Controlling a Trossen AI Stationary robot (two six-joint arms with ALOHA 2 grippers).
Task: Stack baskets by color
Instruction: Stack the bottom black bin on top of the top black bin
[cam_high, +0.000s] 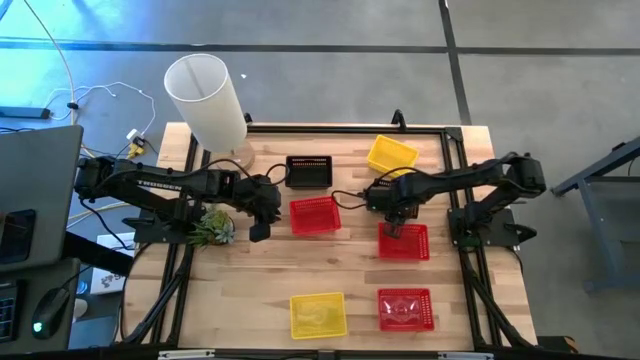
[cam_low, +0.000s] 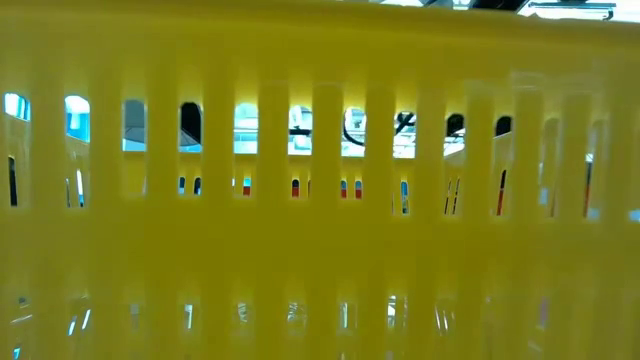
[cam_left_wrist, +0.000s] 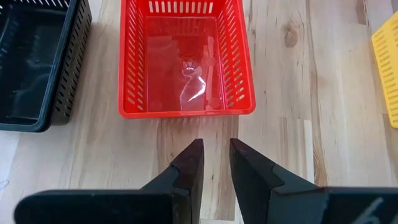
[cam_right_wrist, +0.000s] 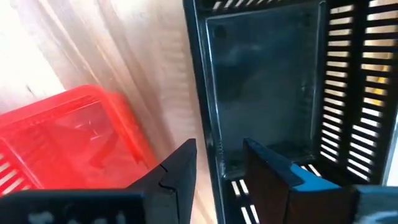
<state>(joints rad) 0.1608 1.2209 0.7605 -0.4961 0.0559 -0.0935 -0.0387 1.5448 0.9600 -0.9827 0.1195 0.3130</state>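
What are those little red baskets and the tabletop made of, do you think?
The red basket looks like moulded plastic: thin slotted walls, a rolled rim and a glossy floor that throws back light. The other baskets match it in shape, so probably the same. The tabletop appears to be wood in joined planks, pale with visible grain and a knot, with a smooth, low-sheen finish; whether it is solid or veneer cannot be told.

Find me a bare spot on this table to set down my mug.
Front left corner, between the plant and the front yellow basket, is bare wood. The middle is crowded: centre red basket, black basket, left end effector and right end effector sit close.
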